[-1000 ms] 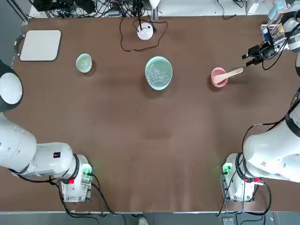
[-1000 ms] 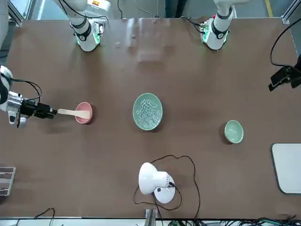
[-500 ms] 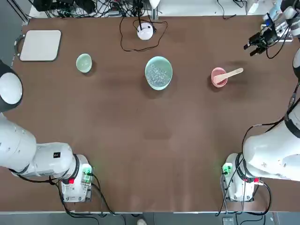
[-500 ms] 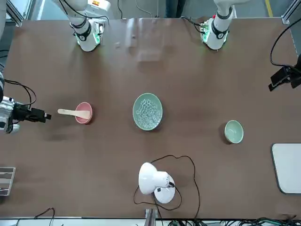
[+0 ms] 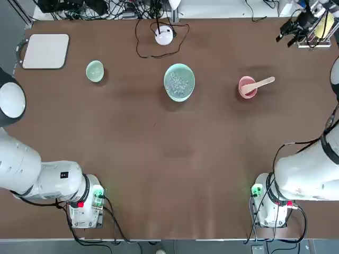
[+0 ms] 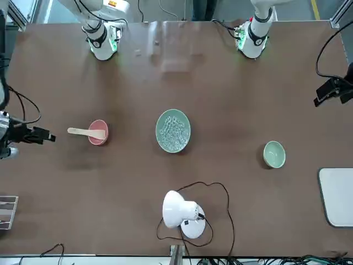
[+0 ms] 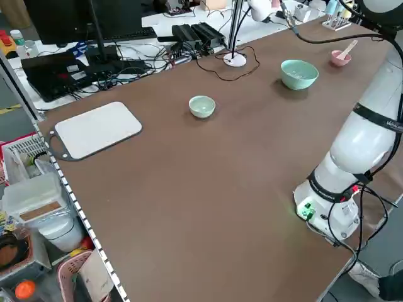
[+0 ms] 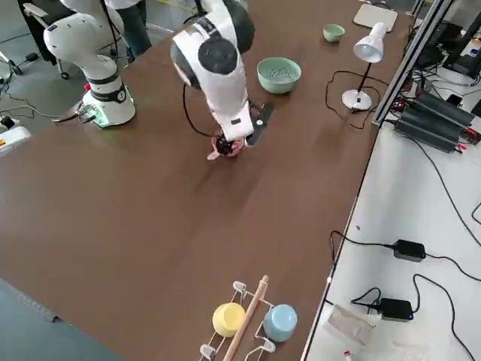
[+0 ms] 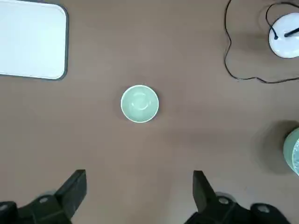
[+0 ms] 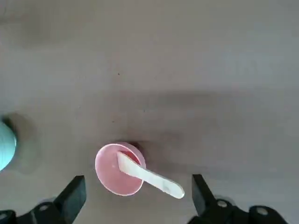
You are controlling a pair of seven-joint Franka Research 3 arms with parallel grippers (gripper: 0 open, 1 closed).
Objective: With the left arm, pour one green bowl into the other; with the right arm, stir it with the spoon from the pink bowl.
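Two tools stand open and empty: the left tool (image 9: 139, 196) hangs above the small green bowl (image 5: 95, 71) toward the tabletop's (image 5: 159, 159) left edge, the right tool (image 5: 288, 32) near the pink bowl. Mid-tabletop sits the large green bowl (image 5: 179, 82); right of it, the pink bowl (image 5: 247, 87) carries the spoon (image 5: 258, 83).

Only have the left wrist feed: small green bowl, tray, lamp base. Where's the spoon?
Observer: The spoon lies with its paddle end in the pink bowl, handle sticking out over the rim.
Operator: Right gripper on it?
Observer: No. The right gripper is open and empty, raised near the pink bowl, clear of the spoon.
Operator: Large green bowl, anything in it?
Observer: Yes, the large green bowl holds whitish crumbly bits.
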